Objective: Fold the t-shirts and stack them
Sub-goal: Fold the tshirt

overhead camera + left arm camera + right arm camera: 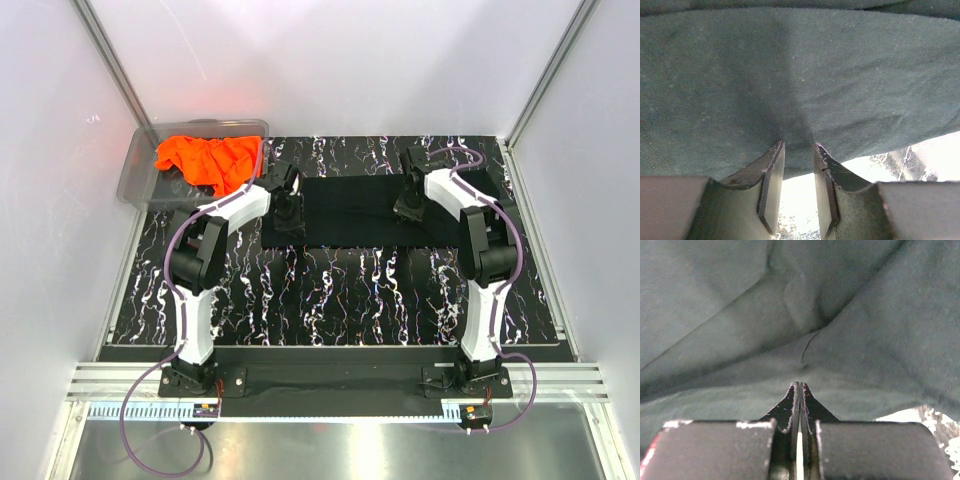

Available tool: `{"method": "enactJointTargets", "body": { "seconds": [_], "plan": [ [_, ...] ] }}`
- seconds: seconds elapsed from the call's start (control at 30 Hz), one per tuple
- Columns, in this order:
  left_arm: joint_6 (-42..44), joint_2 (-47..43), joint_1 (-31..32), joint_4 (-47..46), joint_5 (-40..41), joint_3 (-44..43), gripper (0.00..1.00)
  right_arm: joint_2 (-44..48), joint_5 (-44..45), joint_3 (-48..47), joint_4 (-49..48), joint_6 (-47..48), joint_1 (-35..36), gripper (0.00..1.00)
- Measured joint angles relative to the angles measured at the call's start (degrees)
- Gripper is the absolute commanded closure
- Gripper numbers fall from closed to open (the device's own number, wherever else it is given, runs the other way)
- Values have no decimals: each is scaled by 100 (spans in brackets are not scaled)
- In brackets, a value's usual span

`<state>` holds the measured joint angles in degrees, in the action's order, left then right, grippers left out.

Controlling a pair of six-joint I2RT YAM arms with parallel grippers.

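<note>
**A robotics lab: a boxed-in test cell built around two arms.**

Plain white panel walls [60, 220] held by bare aluminium posts [113, 72] close in a black marbled surface [330, 300]. The left arm [205, 262] and right arm [487, 262] are bolted to a slotted metal rail [330, 381] at its near edge, and purple cables [130, 425] loop loose by their bases. The props are plain ones: a clear plastic bin [135, 182] holding an orange t-shirt [205, 160], and a black t-shirt [350, 210] spread flat.
</note>
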<state>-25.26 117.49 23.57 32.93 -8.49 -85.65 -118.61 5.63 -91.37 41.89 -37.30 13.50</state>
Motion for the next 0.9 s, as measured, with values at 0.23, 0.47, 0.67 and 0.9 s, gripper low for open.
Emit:
{"method": "enactJointTargets", "body": {
  "seconds": [0.23, 0.47, 0.67, 0.9],
  "plan": [
    [0, 31, 0, 76, 37, 0, 70, -457, 173, -236, -31, -4, 0, 100],
    [0, 63, 0, 127, 79, 31, 70, -682, 396, -756, -26, 59, -17, 100],
    [0, 66, 0, 136, 87, 31, 71, -892, 400, -1123, -44, 103, -72, 100],
    [2, 66, 0, 149, 125, 31, 71, -1255, 398, -1464, -48, 153, -138, 100]
  ]
}}
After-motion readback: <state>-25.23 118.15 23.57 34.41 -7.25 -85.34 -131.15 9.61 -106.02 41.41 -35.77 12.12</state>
